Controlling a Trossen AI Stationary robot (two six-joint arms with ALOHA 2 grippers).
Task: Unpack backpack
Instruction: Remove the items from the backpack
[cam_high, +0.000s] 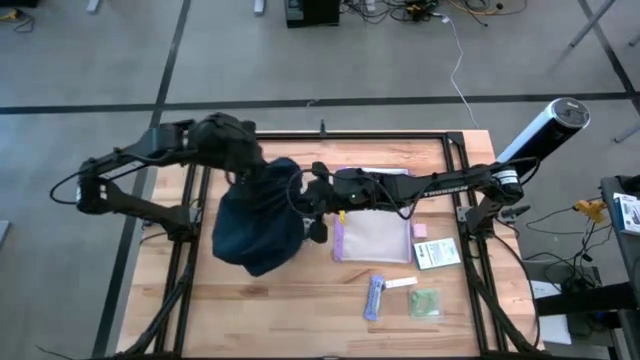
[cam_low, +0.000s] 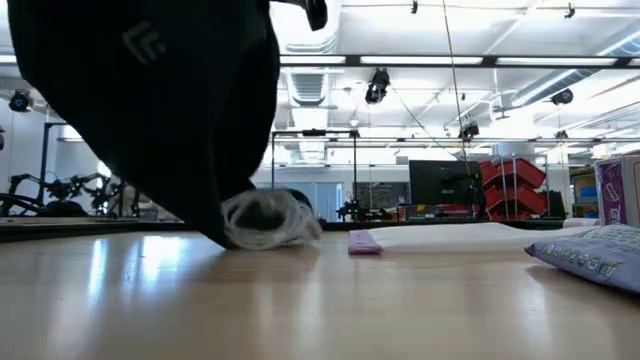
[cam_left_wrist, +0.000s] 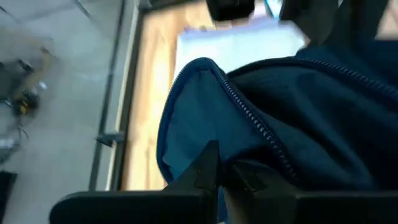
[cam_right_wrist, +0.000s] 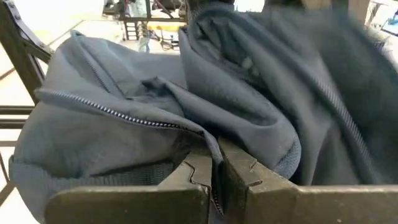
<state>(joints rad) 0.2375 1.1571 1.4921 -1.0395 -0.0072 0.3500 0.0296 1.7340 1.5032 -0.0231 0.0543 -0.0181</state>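
The dark navy backpack (cam_high: 258, 225) hangs between my two grippers over the table's left half. In the low view the backpack (cam_low: 150, 100) fills the upper left, and its lowest corner (cam_low: 212, 236) reaches down to the tabletop. A crumpled clear plastic thing (cam_low: 268, 220) lies beside that corner. My left gripper (cam_high: 243, 172) is shut on the backpack's far left part. My right gripper (cam_high: 308, 196) is shut on its right side. My left gripper pinches a fabric edge beside the zipper (cam_left_wrist: 239, 163) between its two fingers, coming slanting down from the table's left. The backpack hangs below the hold. How many layers it has I cannot tell. My right gripper pinches a fold of fabric next to the open zipper (cam_right_wrist: 202, 138) between its two fingers, coming nearly level from the table's right. The fabric bunches in loose folds above the fingers.
Right of the backpack lie a clear purple-edged pouch (cam_high: 372, 240), a small pink item (cam_high: 420, 230), a white and green box (cam_high: 436, 254), a purple bar (cam_high: 375, 297), a white strip (cam_high: 400, 283) and a green packet (cam_high: 424, 303). A black frame (cam_high: 190, 262) borders the table.
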